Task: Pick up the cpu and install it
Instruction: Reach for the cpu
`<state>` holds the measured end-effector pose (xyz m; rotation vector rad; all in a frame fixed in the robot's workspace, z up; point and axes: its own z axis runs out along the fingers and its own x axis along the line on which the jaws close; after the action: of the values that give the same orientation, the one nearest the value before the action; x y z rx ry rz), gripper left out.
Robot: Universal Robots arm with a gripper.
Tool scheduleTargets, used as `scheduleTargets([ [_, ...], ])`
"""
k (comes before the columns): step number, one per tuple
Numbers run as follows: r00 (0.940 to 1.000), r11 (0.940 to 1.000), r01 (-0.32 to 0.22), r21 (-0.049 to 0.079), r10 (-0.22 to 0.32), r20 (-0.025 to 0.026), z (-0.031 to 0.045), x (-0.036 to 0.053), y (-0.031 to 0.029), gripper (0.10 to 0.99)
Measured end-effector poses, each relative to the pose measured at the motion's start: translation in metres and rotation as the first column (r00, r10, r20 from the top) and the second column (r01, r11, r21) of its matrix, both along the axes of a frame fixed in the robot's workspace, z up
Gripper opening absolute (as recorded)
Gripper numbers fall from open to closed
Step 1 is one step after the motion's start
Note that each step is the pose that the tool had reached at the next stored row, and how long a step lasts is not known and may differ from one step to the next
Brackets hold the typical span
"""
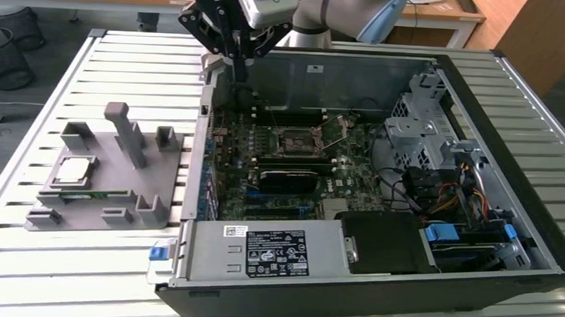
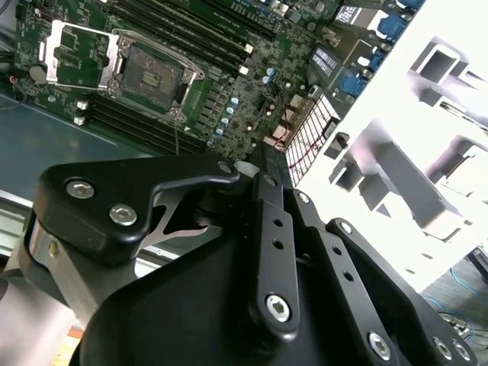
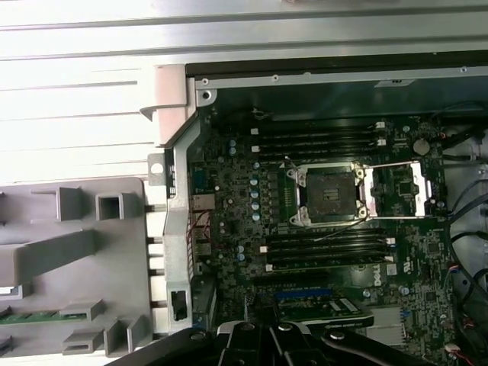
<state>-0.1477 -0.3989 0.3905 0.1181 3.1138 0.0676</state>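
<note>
Evidently pick-up hasn't started: the gripper (image 1: 239, 74), narrow and empty, hovers over the rim of the case (image 1: 361, 73); the cpu (image 1: 73, 171) lies outside it; grasping needs wider jaws.

The small, flat, square, silver-topped cpu (image 1: 73, 171) lies level in a recess of the grey plastic holder (image 1: 113, 168).

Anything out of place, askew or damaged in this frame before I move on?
Nothing stands out. The cpu lies flat in the grey fixture, the motherboard socket is empty with its retention frame swung open, and the claw hangs over a corner of the case.
</note>
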Motion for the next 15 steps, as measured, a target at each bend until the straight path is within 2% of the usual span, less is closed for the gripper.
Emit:
scheduleTargets([
  [15, 1.0, 1.0, 0.0, 0.0, 0.0, 0.0001, -0.001, -0.0158, 0.0, 0.106],
])
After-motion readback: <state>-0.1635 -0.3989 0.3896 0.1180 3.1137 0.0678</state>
